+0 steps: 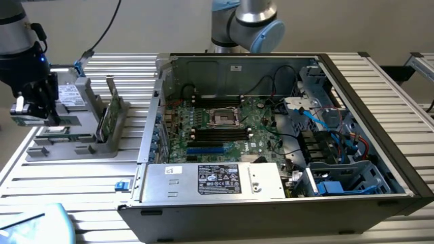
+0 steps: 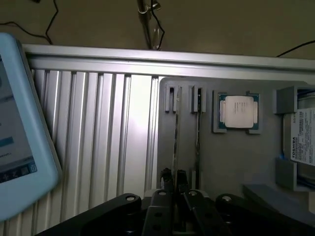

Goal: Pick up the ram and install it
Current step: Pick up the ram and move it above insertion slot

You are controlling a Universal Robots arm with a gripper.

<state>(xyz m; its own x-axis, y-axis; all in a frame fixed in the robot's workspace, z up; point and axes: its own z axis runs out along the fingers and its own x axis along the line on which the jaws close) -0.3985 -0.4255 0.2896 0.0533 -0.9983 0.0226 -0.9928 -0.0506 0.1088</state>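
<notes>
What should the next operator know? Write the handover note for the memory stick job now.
Gripper: shut on the memory stick, over the gray tray at the exterior view's left.
Done: stick picked up, it seems.
Left: the stick is not in the computer case; the black slots on the board look empty.

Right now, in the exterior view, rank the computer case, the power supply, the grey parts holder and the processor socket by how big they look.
1. computer case
2. power supply and grey parts holder: too close to rank
3. processor socket
</notes>
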